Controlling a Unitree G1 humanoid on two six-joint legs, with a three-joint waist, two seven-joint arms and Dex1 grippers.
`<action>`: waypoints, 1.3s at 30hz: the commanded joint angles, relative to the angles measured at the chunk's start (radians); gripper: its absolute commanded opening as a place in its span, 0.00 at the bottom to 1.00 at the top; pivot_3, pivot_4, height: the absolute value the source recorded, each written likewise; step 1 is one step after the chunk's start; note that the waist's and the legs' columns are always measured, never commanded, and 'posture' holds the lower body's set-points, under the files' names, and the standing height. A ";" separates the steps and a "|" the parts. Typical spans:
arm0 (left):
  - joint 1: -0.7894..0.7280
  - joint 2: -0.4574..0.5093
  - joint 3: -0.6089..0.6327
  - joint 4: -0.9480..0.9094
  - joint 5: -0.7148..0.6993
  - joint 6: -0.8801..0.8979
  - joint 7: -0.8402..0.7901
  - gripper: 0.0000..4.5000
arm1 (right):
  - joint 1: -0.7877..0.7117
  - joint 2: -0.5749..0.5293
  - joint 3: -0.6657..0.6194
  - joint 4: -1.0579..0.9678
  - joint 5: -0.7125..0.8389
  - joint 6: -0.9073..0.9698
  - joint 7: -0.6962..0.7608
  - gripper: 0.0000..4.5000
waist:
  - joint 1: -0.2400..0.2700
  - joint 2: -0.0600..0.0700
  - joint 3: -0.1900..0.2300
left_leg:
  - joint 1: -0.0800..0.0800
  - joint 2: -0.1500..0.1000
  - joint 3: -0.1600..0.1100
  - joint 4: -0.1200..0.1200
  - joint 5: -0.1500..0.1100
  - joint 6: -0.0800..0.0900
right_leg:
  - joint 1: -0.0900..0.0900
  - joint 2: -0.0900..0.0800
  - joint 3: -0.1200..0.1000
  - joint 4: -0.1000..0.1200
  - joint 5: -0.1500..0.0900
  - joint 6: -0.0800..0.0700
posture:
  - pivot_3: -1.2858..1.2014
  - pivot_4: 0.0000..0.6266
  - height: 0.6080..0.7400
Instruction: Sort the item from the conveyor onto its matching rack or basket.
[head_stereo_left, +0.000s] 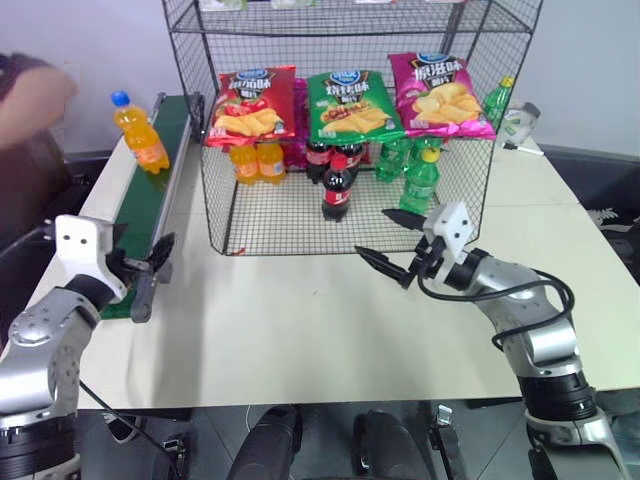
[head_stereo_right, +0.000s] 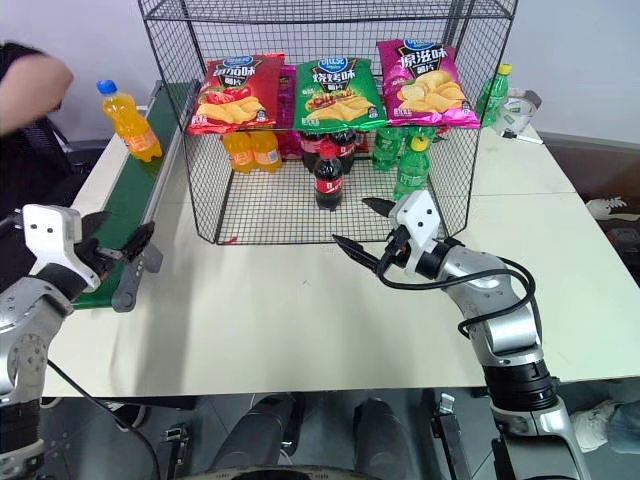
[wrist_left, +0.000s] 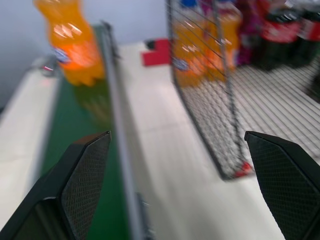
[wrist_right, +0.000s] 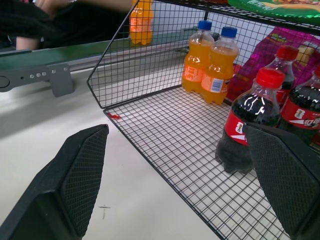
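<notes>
Orange soda bottle on the conveyor; both of your end effectors are spread and hold nothing.

Head views: your orange soda bottle (head_stereo_left: 141, 131) stands tilted on the far stretch of the green conveyor (head_stereo_left: 160, 170), left of the black wire rack (head_stereo_left: 350, 130) on the white bench (head_stereo_left: 300, 330). Your left end effector (head_stereo_left: 150, 270) hovers over the belt's near end with fingers apart; your right end effector (head_stereo_left: 393, 243) sits spread just in front of the rack's open side. A person's arm (head_stereo_left: 35, 95) shows near the far left edge.
Left wrist view: you see the orange bottle on the belt ahead at the upper left, beyond the left finger.
Right wrist view: the separated fingers (wrist_right: 82, 170) frame the rack floor, with two orange bottles (wrist_right: 212, 62) at the back and a cola bottle (wrist_right: 247, 120) nearer.
</notes>
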 joint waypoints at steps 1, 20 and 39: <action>-0.024 -0.013 0.076 0.025 0.021 -0.073 0.062 0.99 | -0.016 0.007 -0.007 -0.017 0.001 -0.015 -0.003 1.00 | 0.001 0.000 0.000 | 0.000 0.000 0.000 0.000 0.000 0.000 | 0.000 0.000 0.000 0.000 0.000 0.000 | 0.52 0.24 1.00; 0.000 -0.092 0.127 0.138 0.004 -0.206 0.097 0.99 | -0.014 0.017 0.005 -0.024 0.003 -0.013 -0.010 1.00 | 0.002 0.000 0.000 | 0.000 0.000 0.000 0.001 0.000 0.000 | 0.000 0.000 0.000 0.000 0.001 0.001 | 0.52 0.24 1.00; -0.001 -0.082 0.129 0.155 0.006 -0.230 0.105 0.99 | -0.014 0.016 0.010 -0.030 0.006 -0.010 -0.009 1.00 | 0.001 0.000 0.000 | 0.000 0.000 0.000 0.001 0.000 0.000 | 0.000 0.000 0.000 0.000 0.001 0.002 | 0.52 0.24 1.00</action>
